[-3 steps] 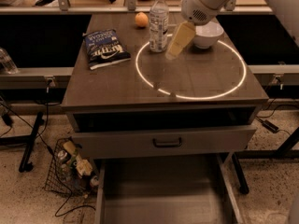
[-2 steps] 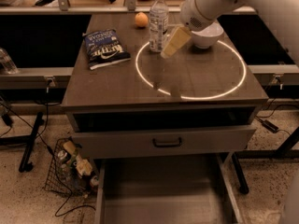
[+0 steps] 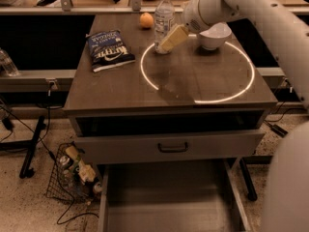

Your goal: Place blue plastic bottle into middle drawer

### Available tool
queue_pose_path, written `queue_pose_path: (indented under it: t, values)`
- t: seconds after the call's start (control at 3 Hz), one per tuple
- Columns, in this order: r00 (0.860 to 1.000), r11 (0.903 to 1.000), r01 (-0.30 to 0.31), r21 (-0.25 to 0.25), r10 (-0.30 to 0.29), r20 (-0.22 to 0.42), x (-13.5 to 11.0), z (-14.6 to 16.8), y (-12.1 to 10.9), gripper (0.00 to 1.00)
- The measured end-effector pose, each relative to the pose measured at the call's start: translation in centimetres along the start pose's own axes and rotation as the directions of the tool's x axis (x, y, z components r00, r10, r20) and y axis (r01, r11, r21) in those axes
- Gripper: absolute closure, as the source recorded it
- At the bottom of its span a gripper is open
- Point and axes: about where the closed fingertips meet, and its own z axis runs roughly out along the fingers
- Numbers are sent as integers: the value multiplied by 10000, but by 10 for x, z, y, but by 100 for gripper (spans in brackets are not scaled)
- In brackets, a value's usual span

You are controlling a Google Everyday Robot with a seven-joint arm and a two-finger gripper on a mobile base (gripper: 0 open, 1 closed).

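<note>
The blue plastic bottle stands upright at the back of the table top, clear with a white cap and a pale label. My gripper is at the bottle's lower right side, reaching in from the right and overlapping its base; whether it touches the bottle I cannot tell. The white arm comes in from the upper right. The middle drawer is pulled out wide below the table, its flat grey floor bare.
A dark chip bag lies at the left of the table top, an orange behind the bottle, a white bowl to its right. A drawer front with a black handle sits above the open drawer. A wire basket stands on the floor at left.
My gripper has moved left, away from the bowl and up to the lower part of the bottle. The bottle has not moved.
</note>
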Motion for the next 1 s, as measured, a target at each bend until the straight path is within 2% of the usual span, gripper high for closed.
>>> queue_pose_path:
  t: [0.33,0.67,1.0]
  values:
    - [9964,9995,-287,-111,295,798,-10,24,-12,0]
    - [9841,9970,-771,-108,779,1597,-18,42,-29,0]
    - [9663,9902,-1381,-187,1389,2167,-22,49,-38,21]
